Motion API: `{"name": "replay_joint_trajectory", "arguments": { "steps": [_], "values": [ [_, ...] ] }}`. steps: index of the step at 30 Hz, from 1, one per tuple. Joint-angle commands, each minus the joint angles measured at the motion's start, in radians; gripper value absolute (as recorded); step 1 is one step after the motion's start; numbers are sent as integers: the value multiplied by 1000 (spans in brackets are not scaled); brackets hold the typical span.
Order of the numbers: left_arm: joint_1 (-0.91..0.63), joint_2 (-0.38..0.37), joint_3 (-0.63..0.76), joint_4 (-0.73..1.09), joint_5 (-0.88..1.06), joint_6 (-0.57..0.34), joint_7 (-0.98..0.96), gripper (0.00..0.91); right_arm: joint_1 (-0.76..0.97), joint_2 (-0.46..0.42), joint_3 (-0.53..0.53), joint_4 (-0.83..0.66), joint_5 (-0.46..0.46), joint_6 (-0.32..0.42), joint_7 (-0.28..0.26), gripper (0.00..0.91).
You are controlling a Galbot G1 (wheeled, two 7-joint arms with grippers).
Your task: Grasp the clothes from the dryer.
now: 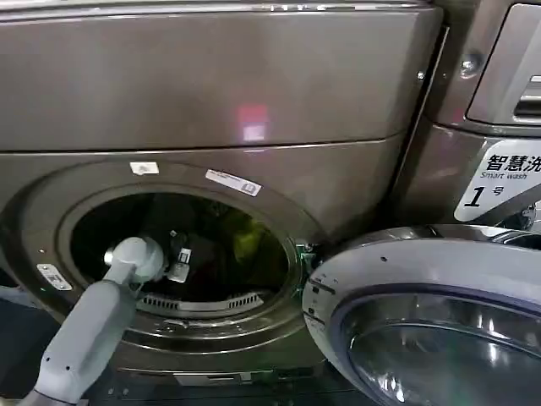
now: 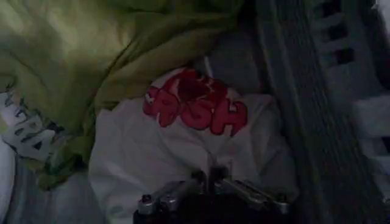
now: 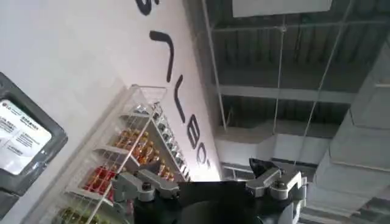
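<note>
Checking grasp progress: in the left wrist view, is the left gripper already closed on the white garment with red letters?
It seems so. The left gripper is closed against the white garment, apparently holding fabric.

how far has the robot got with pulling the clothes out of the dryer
Done: the dryer door is swung open, and the left arm is reaching into the drum. In hand: the left gripper is at the white garment with red print, fingers together against the fabric, though a firm grasp isn't clear. Left: the clothes, including the yellow-green garment, all lie inside. The right gripper is open, pointing up at the ceiling.
</note>
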Motion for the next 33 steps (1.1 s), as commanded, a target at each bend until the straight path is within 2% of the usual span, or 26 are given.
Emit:
{"name": "replay_joint_trajectory", "arguments": {
  "steps": [1,7,16,18,24,29,31,33],
  "values": [
    [19,-3,12,-89,-106,107,-316,0,-5,1,8,-2,12,0,1,907],
    [59,-12,13,-133,-108,181,-530,0,-11,0,12,-3,18,1,1,907],
    [147,-35,-27,-191,-197,193,-920,0,-20,-5,21,-12,21,3,1,907],
    [172,-47,-47,-199,-241,163,-1022,0,-22,-6,24,-13,23,3,1,907],
    [277,-88,-129,-229,-408,-11,-1248,0,-26,-12,30,-18,25,5,1,907],
    [361,-149,-185,-255,-595,-82,-1372,0,-23,-15,29,-19,25,5,2,907],
    [386,-173,-207,-257,-623,-139,-1400,0,-23,-15,28,-19,25,6,1,907],
    [423,-203,-230,-275,-750,-181,-1402,0,-22,-14,27,-20,25,7,1,907]
  ]
}}
